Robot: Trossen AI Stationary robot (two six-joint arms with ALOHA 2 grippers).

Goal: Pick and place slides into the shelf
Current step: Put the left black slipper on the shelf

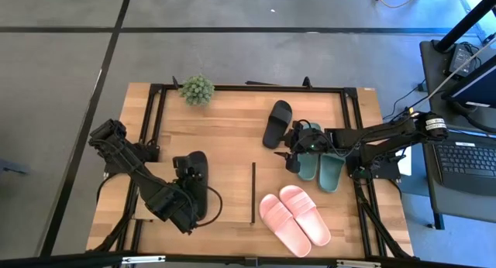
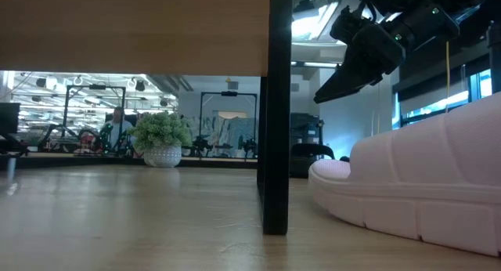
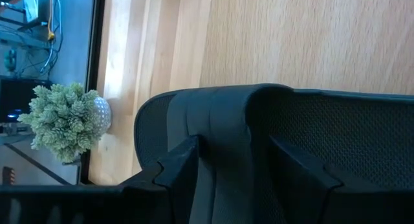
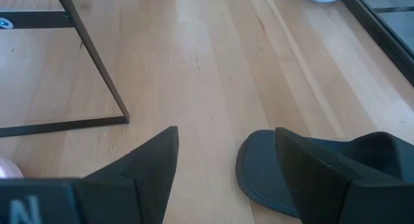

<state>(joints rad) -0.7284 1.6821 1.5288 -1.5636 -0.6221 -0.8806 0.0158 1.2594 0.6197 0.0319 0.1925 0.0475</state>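
Note:
A black slide [image 1: 201, 192] lies left of the shelf's thin divider [image 1: 253, 192], with my left gripper [image 1: 188, 173] on it. The other black slide [image 1: 277, 123] rests sole-down farther back. Two dark green slides [image 1: 319, 164] lie side by side on the right. My right gripper [image 1: 297, 150] hovers open by the farther black slide, and its near end [image 4: 272, 179] shows beside a finger. The pink pair [image 1: 294, 215] lies near the front edge. In the low view the shelf's top board [image 2: 133, 28] hides the left gripper. My left gripper [image 3: 236, 175] has the black slide's wide strap [image 3: 226, 120] between its two fingers [image 3: 174, 169], one finger on each side, coming from above and lying across the strap. I cannot tell whether the slide rests on the wood or is lifted.
A small potted plant [image 1: 196, 90] stands at the table's far edge. The table's black metal frame [image 1: 155, 121] runs around the work area. Bare wood lies between the divider and the green slides. A laptop [image 1: 465, 156] sits off the table's right side.

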